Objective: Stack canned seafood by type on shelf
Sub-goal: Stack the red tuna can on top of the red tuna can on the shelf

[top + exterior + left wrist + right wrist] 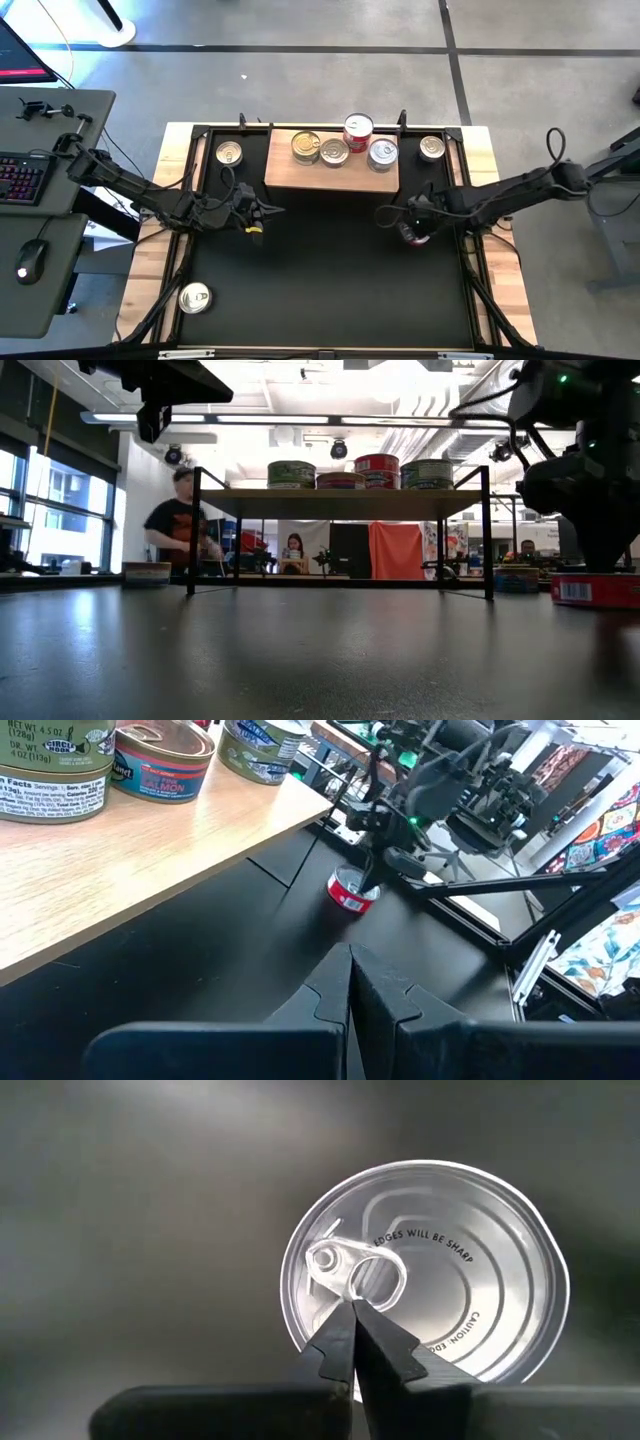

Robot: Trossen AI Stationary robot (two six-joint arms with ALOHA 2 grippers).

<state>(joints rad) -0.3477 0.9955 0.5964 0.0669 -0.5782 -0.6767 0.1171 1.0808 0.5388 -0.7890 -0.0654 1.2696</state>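
Note:
A red-sided tin (414, 236) with a silver lid (440, 1270) stands on the black mat right of centre; the low view shows the same tin (596, 590). My right gripper (352, 1305) points down at it, shut, its tips at the lid's pull tab. My left gripper (264, 212) hangs shut over the mat's left half and touches nothing (350, 952). The wooden shelf (330, 176) at the far middle bears several tins (334, 152), one red pair stacked (358, 130). My right gripper's shut fingertips (340, 1330) meet the tin's lid at the ring of the pull tab (372, 1280), near the lid's rim. They come from above, pointing steeply down. The tin stands upright with its base on the mat (350, 892). Whether a tip is hooked into the ring, I cannot tell.
Loose tins stand on the mat left of the shelf (229, 153), right of it (431, 148) and at the near left corner (194, 297). The mat's middle (330, 270) is bare. People show in the room beyond the table (182, 525).

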